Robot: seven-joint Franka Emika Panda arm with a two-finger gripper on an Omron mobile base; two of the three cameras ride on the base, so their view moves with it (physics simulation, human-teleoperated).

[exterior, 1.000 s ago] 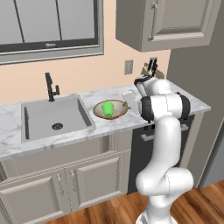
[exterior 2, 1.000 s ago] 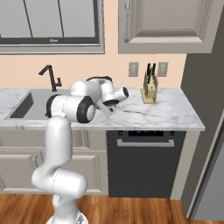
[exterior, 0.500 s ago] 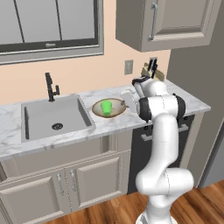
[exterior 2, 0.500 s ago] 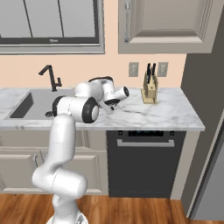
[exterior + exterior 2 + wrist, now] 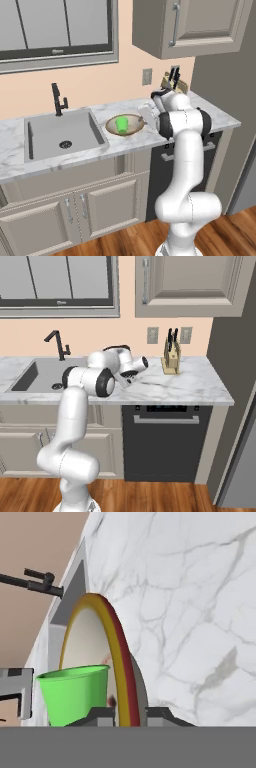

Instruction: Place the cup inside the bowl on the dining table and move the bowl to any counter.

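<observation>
Closest to my base cameras, the white Franka arm with dark joints point(image 5: 186, 150) rises from the floor, bends at the elbow above the counter edge and reaches in toward the wall. Its two-finger gripper point(image 5: 127, 714) sits low at the rim of the wide shallow bowl with the yellow and dark red banded rim and pale speckled inside point(image 5: 126, 124). In the hand view one dark finger tip point(image 5: 102, 714) shows inside the rim and the other outside it, at about 6 o'clock of the frame. The rim point(image 5: 117, 662) runs up between them, so I read the gripper as clamped on the bowl's edge. In the right base view the hand point(image 5: 131, 368) points down and toward 9 o'clock, with the bowl hidden behind the arm.

Inside the bowl lies the small bright green plain tumbler point(image 5: 121, 124), on its side, toward the bowl's middle; in the hand view it fills the lower left point(image 5: 75, 694).

The bowl rests on the long white-marble-topped counter over beige panelled cabinets point(image 5: 210, 112), just at 3 o'clock of the built-in grey sink point(image 5: 62, 132). Beyond the sink, at its 12 o'clock, stands the black faucet point(image 5: 58, 99). Farther along the wall, at about 2 o'clock from the bowl, sits a wooden knife block with dark handles point(image 5: 171, 358), below grey wall outlets point(image 5: 153, 335).

I can read no labels or writing anywhere.
</observation>
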